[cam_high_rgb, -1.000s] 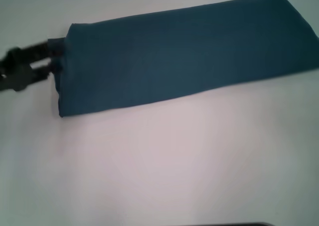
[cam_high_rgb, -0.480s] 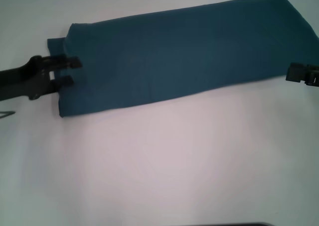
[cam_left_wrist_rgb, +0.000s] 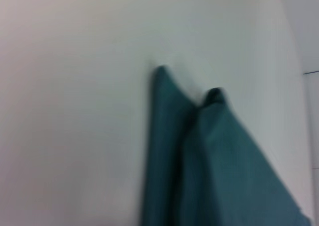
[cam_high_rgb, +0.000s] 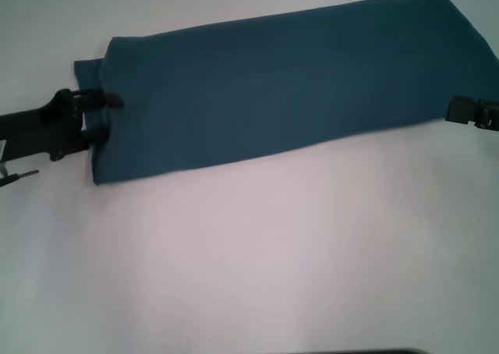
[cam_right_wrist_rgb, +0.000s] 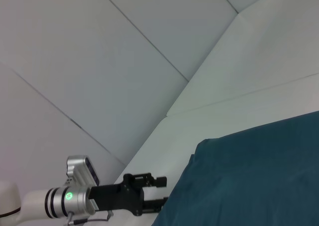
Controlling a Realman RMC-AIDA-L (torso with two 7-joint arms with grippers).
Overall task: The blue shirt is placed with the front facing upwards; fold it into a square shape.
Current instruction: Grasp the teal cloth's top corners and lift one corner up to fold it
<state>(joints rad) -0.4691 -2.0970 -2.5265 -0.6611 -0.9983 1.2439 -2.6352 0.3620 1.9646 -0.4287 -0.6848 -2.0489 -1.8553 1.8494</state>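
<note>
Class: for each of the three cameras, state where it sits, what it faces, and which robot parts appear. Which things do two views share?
Head: looks down at the folded dark teal-blue cotton shirt on the white table; left gripper, right gripper.
Left wrist: shirt end; no robot parts.
Right wrist: across the shirt toward the left gripper.
Shared: shirt, left gripper.

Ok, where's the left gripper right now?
In the head view, the left gripper is at the left end of the blue shirt, fingers open astride its edge.

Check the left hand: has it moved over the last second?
Yes. The left hand advanced rightward onto the left end of the long folded dark teal-blue cotton shirt, then eased back slightly; its fingertips overlap that edge.
</note>
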